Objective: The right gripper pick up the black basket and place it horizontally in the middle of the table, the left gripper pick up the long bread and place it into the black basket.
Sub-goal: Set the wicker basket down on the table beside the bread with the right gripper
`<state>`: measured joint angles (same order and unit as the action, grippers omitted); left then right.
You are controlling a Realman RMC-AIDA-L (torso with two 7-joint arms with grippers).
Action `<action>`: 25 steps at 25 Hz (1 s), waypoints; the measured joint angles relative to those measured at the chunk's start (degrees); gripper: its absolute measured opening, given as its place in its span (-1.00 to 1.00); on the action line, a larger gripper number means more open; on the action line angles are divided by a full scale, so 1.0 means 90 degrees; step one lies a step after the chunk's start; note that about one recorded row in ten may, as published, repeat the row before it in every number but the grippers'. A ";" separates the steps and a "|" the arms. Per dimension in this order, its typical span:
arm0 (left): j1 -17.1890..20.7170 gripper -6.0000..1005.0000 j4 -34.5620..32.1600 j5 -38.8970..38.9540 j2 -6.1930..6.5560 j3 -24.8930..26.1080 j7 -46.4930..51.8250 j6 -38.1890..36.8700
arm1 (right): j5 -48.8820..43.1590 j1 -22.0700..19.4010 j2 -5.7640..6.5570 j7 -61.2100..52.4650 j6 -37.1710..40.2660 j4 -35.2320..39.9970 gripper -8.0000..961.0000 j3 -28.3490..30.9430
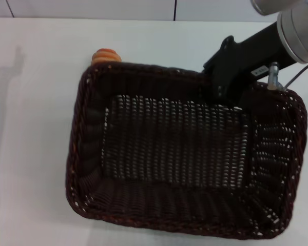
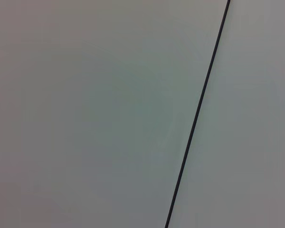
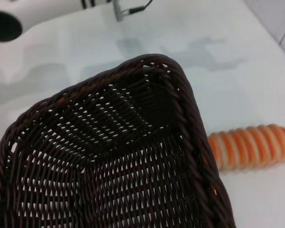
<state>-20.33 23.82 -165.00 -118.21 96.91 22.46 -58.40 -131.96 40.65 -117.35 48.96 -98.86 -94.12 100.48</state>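
From the head view I found the right gripper (image 1: 227, 95) at the far rim of the black basket (image 1: 185, 159); jaws' state indeterminable. Right wrist view: long bread (image 3: 251, 146) lay on the bench (image 3: 256, 57) just beyond that rim, end-on to it. Left wrist view showed no gripper

Black basket (image 1: 179, 169) fills most of the surface (image 1: 36, 128); its interior is open from above. Right claw (image 1: 223, 84) sits over the far rim. Long bread (image 1: 106, 55) lies just behind the far wall, largely hidden. Bare surface lies left of the basket.
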 joint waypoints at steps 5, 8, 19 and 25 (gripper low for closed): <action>-0.0008 0.72 0.0000 0.0003 -0.0014 0.0004 0.0003 0.0004 | -0.0205 0.0213 0.0021 0.0021 -0.0151 0.0362 -0.68 -0.0086; -0.0008 0.72 0.0000 0.0004 -0.0022 0.0004 0.0004 0.0005 | -0.0340 0.0305 0.0022 0.0021 -0.0178 0.0493 -0.68 -0.0264; -0.0006 0.72 0.0000 0.0004 -0.0023 -0.0009 0.0016 -0.0009 | -0.0464 0.0585 -0.0058 -0.0174 -0.0037 0.0893 -0.68 -0.0603; -0.0006 0.72 0.0000 0.0003 -0.0017 -0.0015 0.0024 -0.0019 | -0.0550 0.0687 -0.0071 -0.0212 0.0191 0.1283 -0.65 -0.0735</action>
<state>-20.39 23.82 -164.97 -118.37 96.77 22.68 -58.57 -136.91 46.84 -117.99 47.05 -97.14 -82.57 93.86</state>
